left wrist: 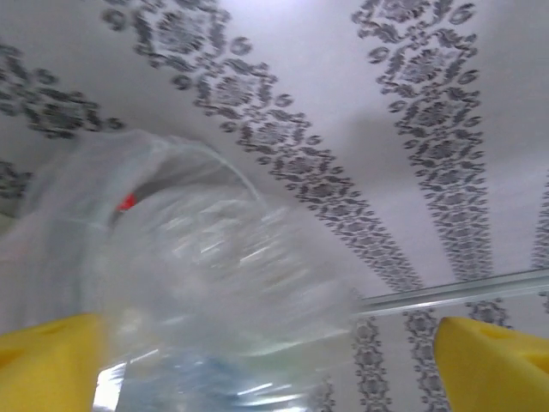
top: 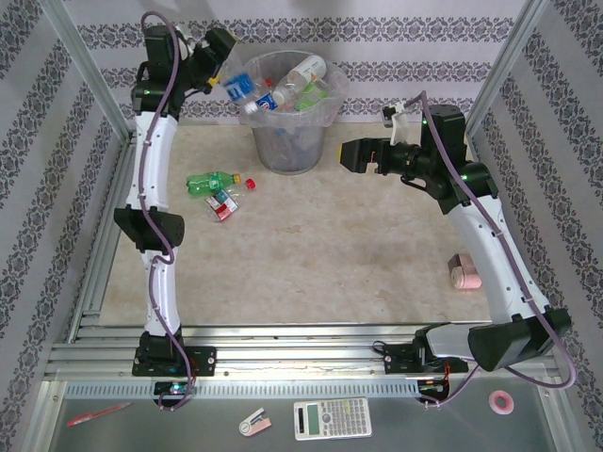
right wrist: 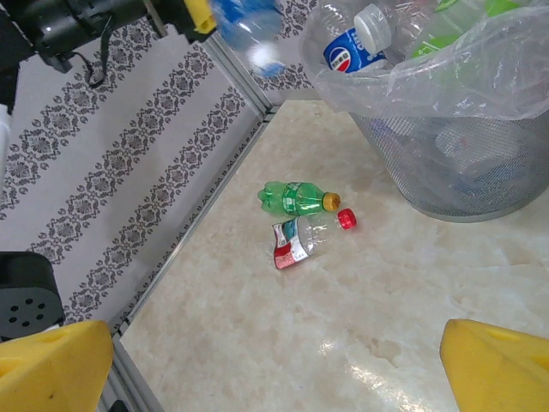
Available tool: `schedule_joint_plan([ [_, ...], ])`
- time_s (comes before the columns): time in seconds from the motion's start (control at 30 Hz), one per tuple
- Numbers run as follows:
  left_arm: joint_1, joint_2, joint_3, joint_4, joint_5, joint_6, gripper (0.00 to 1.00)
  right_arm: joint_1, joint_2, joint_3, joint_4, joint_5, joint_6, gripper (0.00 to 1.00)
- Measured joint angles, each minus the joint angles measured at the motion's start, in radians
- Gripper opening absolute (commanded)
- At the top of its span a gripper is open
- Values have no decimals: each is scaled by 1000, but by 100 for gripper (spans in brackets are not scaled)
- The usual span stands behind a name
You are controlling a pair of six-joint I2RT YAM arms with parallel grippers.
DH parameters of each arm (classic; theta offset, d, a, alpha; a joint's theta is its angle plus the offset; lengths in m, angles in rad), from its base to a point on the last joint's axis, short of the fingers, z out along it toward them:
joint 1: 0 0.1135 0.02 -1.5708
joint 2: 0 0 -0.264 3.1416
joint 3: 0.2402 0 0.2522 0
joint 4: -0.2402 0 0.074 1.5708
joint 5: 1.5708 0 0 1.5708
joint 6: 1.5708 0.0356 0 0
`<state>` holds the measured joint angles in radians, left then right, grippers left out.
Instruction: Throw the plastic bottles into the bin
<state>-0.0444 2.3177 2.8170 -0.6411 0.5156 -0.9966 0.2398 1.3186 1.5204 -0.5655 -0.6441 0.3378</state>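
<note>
Patterned wallpaper closes the cell on three sides around a pale marbled tabletop. Bin stands at the far centre, its clear liner heaped to the rim with plastic bottles. One blue-labelled bottle hangs at the bin's left rim, just under the left claw. In the left wrist view its clear body is blurred between the yellow fingers, which stand wide apart.

Judgement: the claw is open and the bottle is dropping free, the arm held high so that the drop clears the liner. Risk: the heap is full, and this bottle may roll off the left rim.

Two items are outstanding on the tabletop, left of the bin and nearer. They are a green bottle and, just beside it, a clear red-labelled bottle, both lying on their sides. Nothing stands between them and the left arm.

Right claw hovers right of the bin, jaws open, holding nothing, well apart from both. A small pink object lies near the right edge, out of the way.
</note>
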Motion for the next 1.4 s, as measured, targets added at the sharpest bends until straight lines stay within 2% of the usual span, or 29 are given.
schedule_joint_plan([
  [0.17,-21,42,34,13,24,-40,100,0,2,0,0,0,10,98],
  [0.3,1,-18,-33,-17,26,-16,100,0,2,-5,2,0,23,98],
  [0.4,9,-84,-64,-140,-5,56,100,0,3,-9,5,0,30,98],
  [0.57,10,-243,-171,-409,-135,246,100,0,3,-13,8,0,29,98],
  [0.67,4,-416,-451,-485,-210,345,100,1,19,-13,-3,-7,29,98],
  [0.73,-3,-565,-752,-473,-241,380,100,7,45,-26,-9,-7,34,98],
  [0.83,-13,-742,-1148,-420,-241,382,100,21,108,-52,-48,-6,48,98],
  [0.93,-20,-853,-1419,-362,-235,361,100,33,228,-59,-110,19,65,98],
  [1.03,-26,-903,-1548,-303,-238,362,100,38,358,-70,-151,74,105,98],
  [1.13,-27,-920,-1594,-244,-249,383,100,38,467,-70,-172,162,145,98],
  [1.4,-27,-921,-1559,-174,-286,452,100,31,702,90,-241,402,200,98],
])
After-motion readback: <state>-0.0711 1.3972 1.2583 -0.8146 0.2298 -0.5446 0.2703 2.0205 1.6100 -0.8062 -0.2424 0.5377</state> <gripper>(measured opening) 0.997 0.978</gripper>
